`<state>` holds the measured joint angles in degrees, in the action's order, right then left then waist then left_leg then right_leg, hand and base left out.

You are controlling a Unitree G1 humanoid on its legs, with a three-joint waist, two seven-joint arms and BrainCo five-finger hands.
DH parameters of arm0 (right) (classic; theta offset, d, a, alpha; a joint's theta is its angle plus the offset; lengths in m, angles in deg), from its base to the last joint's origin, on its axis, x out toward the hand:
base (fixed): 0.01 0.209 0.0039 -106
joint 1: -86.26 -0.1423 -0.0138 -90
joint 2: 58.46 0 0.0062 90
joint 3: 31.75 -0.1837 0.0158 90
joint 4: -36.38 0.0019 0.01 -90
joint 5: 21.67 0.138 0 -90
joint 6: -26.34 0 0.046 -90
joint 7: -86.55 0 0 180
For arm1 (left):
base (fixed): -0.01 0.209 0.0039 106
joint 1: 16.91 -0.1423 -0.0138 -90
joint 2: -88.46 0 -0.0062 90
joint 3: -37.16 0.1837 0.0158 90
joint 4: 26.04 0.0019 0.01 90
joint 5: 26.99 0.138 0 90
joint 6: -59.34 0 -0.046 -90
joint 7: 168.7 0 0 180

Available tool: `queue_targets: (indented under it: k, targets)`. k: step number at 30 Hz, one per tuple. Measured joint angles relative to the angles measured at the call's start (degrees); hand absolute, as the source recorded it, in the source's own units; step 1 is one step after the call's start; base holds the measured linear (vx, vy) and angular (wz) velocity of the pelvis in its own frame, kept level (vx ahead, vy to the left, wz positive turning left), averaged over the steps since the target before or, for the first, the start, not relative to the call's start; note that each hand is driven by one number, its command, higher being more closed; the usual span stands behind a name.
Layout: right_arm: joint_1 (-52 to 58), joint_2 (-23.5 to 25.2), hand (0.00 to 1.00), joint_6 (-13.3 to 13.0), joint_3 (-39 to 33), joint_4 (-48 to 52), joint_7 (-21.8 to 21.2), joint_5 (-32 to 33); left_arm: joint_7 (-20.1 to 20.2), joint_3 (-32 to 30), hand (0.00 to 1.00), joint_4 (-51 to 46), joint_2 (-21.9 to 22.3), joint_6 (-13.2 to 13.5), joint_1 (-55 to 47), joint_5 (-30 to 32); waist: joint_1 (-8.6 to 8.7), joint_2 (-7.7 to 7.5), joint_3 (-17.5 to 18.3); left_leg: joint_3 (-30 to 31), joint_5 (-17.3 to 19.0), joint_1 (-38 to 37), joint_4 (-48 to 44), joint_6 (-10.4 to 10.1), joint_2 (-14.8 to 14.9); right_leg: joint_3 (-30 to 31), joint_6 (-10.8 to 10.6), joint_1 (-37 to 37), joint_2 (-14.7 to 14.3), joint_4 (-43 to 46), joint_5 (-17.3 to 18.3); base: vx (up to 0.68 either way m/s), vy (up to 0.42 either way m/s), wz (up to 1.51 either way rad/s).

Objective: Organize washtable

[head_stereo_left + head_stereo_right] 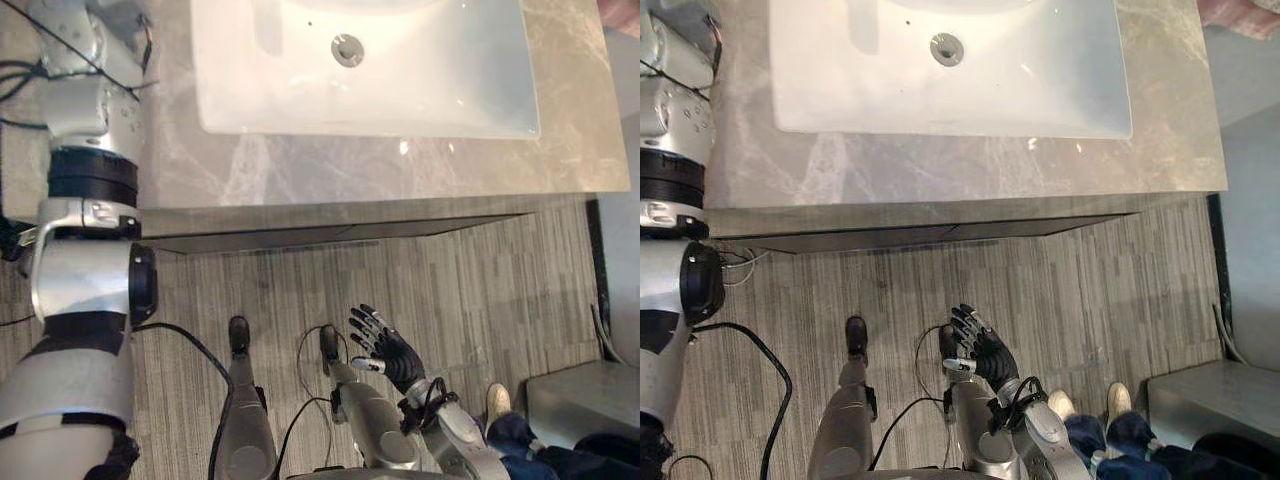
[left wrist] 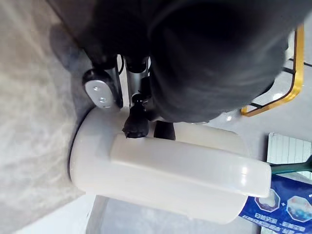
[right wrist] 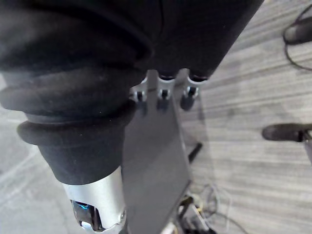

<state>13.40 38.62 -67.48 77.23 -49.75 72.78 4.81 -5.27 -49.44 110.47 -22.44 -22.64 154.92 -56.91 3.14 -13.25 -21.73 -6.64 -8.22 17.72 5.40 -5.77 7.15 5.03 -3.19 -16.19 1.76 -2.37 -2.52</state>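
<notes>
The sink [image 1: 420,100] is glossy white with a silver drain [image 1: 347,49], and the countertop [image 1: 300,170] around it is beige-grey with marble veining. The floor [image 1: 460,280] has grey streaked planks. The left wrist view shows a white container [image 2: 161,180], a blue printed pack [image 2: 279,205] and a yellow frame [image 2: 296,63].

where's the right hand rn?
In the eye views the right hand is low, just right of centre, open over the striped floor, well short of the counter and near a person's shoe.
</notes>
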Motion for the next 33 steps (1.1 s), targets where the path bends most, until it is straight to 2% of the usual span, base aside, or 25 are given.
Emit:
queue_targets:
  k: [9,13,16,19,21,22,24,25,26,29,30,33]
  targets:
    - [0.0,-0.2,0.00,0.0,-0.1,0.0,0.0,0.0,0.1,0.5,1.00,1.9,-2.1,1.1,0.8,-1.0,0.92,-0.02,0.0,-1.1,0.0,0.3,0.0,0.0,0.0,0.1,0.1,-0.5,0.0,-0.9,-1.2,0.00,-0.005,-0.06]
    - [0.0,-0.2,0.00,0.0,-0.1,0.0,0.0,0.0,0.3,-1.5,1.00,2.0,-2.0,1.3,-0.2,-2.0,1.13,-0.01,0.0,-1.2,0.0,-0.3,0.0,0.0,0.0,0.1,0.0,0.0,0.1,-0.9,-1.3,0.00,-0.001,-0.01]
    - [0.0,-0.2,0.00,0.0,-0.2,-0.2,0.0,0.0,0.0,-4.9,1.00,-4.3,-1.2,0.9,-6.1,-2.1,1.08,0.34,0.2,-1.5,0.0,-1.8,0.0,0.0,-0.1,-0.1,0.0,1.3,0.2,-1.0,-1.3,0.03,-0.008,-0.06]
    - [0.1,-0.2,0.00,0.0,-1.1,-0.6,0.0,-0.1,-0.3,-10.2,1.00,-19.5,4.4,1.6,-21.0,-1.5,0.82,3.35,2.0,-1.1,0.3,-2.9,0.0,0.4,-0.4,-1.9,0.0,2.6,0.4,-1.1,-1.2,0.04,-0.011,0.03]
    - [0.1,0.3,0.00,0.0,-2.1,-2.6,0.0,-0.2,-0.9,-12.0,1.00,-31.7,12.1,1.9,-35.8,0.0,-0.37,6.00,3.8,-0.5,0.5,-4.5,0.0,0.7,-0.9,-3.2,-0.8,4.7,0.5,-1.2,-0.4,0.04,-0.014,0.15]
    - [0.2,0.6,0.00,0.1,-2.6,-3.5,0.0,-0.5,-0.9,-12.0,1.00,-33.6,14.6,2.5,-39.7,0.9,-0.48,6.71,4.4,0.0,0.6,-5.0,0.0,0.7,-1.0,-3.5,-0.9,5.3,0.6,-1.1,-0.2,0.04,-0.006,0.26]
    - [0.3,2.5,0.00,0.1,-5.1,-6.6,0.0,-2.2,0.3,-12.0,1.00,-43.3,23.3,3.7,-55.2,3.5,-0.91,8.60,7.4,1.3,1.0,-6.8,0.1,0.8,-1.3,-4.9,-0.9,7.5,0.9,-0.6,1.3,0.04,0.003,0.30]
    - [0.2,2.9,0.00,0.1,-5.8,-7.4,0.0,-2.6,0.9,-11.9,1.00,-44.1,24.9,3.8,-59.0,4.0,-0.95,8.96,8.1,1.6,1.0,-7.2,0.1,0.8,-1.3,-5.2,-0.8,8.1,0.9,-0.5,1.5,0.03,0.002,0.22]
    - [0.2,3.5,0.00,0.1,-7.1,-8.3,0.0,-2.9,2.3,-11.9,1.00,-46.9,27.0,5.2,-65.6,5.6,-1.62,9.49,9.1,1.8,1.2,-8.2,0.1,0.7,-1.3,-5.4,-0.8,8.8,0.9,0.1,2.1,0.02,0.001,0.13]
    - [0.5,4.0,0.00,0.3,-10.5,-10.9,0.1,-3.6,5.4,-11.9,1.00,-48.3,30.1,5.6,-76.2,6.0,-3.54,11.12,12.2,2.7,1.2,-10.1,0.4,0.8,-1.5,-6.5,-1.1,10.3,1.2,2.1,3.8,0.00,0.008,0.16]
    - [0.6,4.0,0.00,0.3,-11.4,-11.4,0.0,-3.6,5.6,-11.9,1.00,-48.0,30.4,5.2,-77.5,6.0,-3.90,11.37,12.6,3.0,1.3,-10.6,0.4,0.8,-1.7,-6.7,-1.1,10.8,1.3,2.4,4.2,-0.02,0.019,0.27]
    - [1.2,5.4,0.00,0.4,-16.2,-11.9,0.2,-3.8,8.8,-12.6,1.00,-44.7,34.3,1.4,-90.6,5.9,-3.96,12.13,14.8,3.8,1.9,-12.5,0.5,1.2,-2.5,-8.2,-1.3,12.2,2.2,4.1,6.3,-0.02,0.036,0.22]
